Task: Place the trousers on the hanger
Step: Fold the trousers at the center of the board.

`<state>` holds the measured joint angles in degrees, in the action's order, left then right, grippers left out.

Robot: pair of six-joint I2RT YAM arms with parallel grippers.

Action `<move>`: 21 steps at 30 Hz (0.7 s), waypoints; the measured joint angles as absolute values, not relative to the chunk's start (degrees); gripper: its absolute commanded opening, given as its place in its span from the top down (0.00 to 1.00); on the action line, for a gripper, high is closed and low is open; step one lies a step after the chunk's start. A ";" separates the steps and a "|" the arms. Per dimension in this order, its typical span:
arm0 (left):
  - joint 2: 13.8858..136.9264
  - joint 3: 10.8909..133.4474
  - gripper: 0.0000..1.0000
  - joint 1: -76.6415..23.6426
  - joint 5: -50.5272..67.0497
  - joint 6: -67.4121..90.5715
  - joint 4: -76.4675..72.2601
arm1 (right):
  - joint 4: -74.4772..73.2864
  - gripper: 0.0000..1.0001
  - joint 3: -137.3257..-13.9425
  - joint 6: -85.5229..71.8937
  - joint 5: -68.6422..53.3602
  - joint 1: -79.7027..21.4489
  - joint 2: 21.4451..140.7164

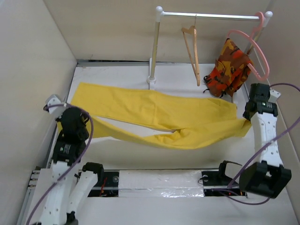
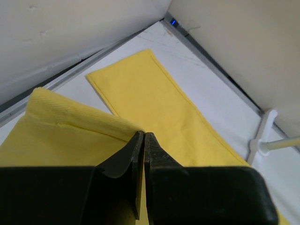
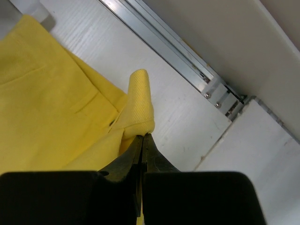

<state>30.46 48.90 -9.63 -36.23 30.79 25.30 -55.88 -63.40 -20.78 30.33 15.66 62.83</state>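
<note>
- Top external: the trousers (image 1: 159, 115) are spread across the white table (image 1: 140, 161), waist to the right and legs to the left. Walls stand close on both sides, and bare table is left in front of the cloth. The hanger (image 1: 192, 51) is hung on the rail (image 1: 211, 16) at the back, apart from the trousers.
- Left wrist: the left gripper (image 2: 143, 136) is seen with its jaws pressed together on a raised hem fold of one leg. The other leg lies flat, reaching toward the wall corner. The pinched cloth is hidden behind the fingers.
- Right wrist: the right gripper (image 3: 142, 137) is clamped on a plain yellow waist corner, which stands up above the tips, near the table's metal edge rail (image 3: 164, 47).
</note>
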 measured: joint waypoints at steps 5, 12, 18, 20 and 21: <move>47.94 54.26 1.00 -9.30 -39.31 32.67 24.56 | -51.27 1.00 -69.01 -19.66 29.74 12.88 72.12; 64.38 55.35 1.00 -1.63 -41.19 32.67 22.28 | -45.12 1.00 -76.44 -18.59 29.61 6.94 81.10; 75.88 56.80 1.00 3.09 -42.04 33.67 22.61 | -41.01 1.00 -78.63 -17.04 29.63 6.22 87.22; 79.44 59.66 1.00 3.09 -42.70 34.22 23.86 | -39.68 1.00 -78.83 -16.36 29.63 6.22 88.75; 81.19 61.45 1.00 3.09 -43.03 34.41 23.90 | -39.20 1.00 -79.09 -16.16 29.63 6.22 89.54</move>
